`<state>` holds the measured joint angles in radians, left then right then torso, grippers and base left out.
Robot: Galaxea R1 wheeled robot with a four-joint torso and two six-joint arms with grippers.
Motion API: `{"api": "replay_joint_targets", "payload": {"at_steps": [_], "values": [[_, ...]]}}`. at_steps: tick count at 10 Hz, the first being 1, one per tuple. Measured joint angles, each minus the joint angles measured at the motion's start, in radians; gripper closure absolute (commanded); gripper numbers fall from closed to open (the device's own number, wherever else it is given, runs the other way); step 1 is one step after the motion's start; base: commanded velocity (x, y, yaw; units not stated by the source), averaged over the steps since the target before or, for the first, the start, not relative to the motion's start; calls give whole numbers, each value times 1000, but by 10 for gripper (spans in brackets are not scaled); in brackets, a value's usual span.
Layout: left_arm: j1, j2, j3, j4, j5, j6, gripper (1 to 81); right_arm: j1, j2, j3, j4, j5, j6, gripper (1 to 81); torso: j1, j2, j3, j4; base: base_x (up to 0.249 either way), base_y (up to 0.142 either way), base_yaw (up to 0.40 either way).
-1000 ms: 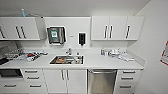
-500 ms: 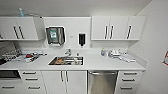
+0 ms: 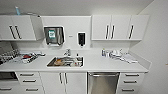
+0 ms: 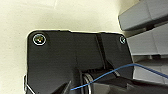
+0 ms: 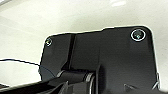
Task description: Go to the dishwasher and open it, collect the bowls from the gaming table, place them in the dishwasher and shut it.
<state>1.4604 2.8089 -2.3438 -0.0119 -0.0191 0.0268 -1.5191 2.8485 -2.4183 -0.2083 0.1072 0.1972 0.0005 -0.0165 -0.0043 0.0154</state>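
Stainless-steel and shut, the dishwasher (image 3: 103, 83) sits under the white countertop (image 3: 100, 65) right of the sink (image 3: 65, 61), its stiff, probably spring-weighted door best taken by the horizontal bar handle (image 3: 103, 74); whether either tool is wide or narrow I cannot tell.

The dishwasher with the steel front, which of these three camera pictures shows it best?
The head view. There the brushed stainless-steel dishwasher sits shut under the white countertop, right of the sink, its horizontal bar handle across the top. The two wrist views give the robot's own dark plate against pale surfaces, nothing of the dishwasher.
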Motion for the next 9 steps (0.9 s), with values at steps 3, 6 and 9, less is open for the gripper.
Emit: {"api": "replay_joint_targets", "payload": {"at_steps": [3,6,9], "values": [[3,0,0,0,-1,0,10,-4,0,0,0,-4,0,10,-1,0,0,0,100,0,0],[5,0,0,0,1,0,10,-4,6,-1,0,-5,1,10,0,0,0,0,100,0,0],[4,0,0,0,0,0,10,-5,6,-2,1,-4,1,10,-1,-1,0,0,100,0,0]]}}
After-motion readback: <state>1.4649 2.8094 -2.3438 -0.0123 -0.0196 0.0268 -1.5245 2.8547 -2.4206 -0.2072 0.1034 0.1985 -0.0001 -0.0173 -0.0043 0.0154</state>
